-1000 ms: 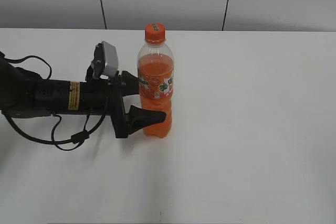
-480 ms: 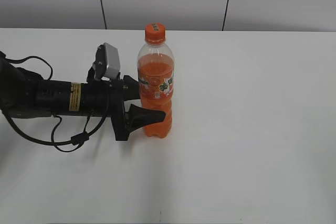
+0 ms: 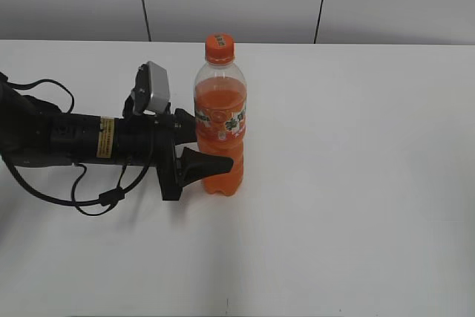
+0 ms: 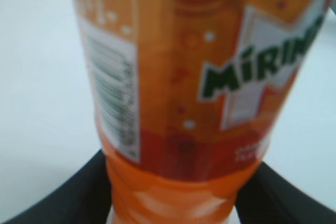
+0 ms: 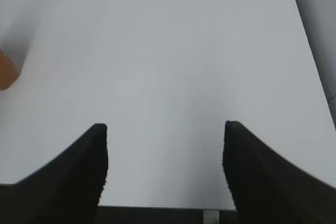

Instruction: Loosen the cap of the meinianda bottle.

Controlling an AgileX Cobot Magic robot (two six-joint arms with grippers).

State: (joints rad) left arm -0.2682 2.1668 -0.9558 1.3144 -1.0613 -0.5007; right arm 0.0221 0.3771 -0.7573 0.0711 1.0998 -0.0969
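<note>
Left gripper [image 3: 210, 146] has just clamped round meinianda bottle [image 3: 220, 133], steadying it; cap [image 3: 219, 47] untouched. Right gripper [image 5: 165, 169] open, empty.

Meinianda bottle [image 3: 220, 120] stands upright on the counter [image 3: 356, 183], left of centre, toward the back. Cap [image 3: 219, 47] sits on top of its neck. Left arm lies low across the counter from the left edge; left end effector [image 3: 199, 145] straddles the bottle's lower body, one finger in front [image 3: 208, 165], the other behind, probably touching. Right end effector [image 5: 164, 156] hangs over bare counter, well apart, bottle off to its left.
</note>
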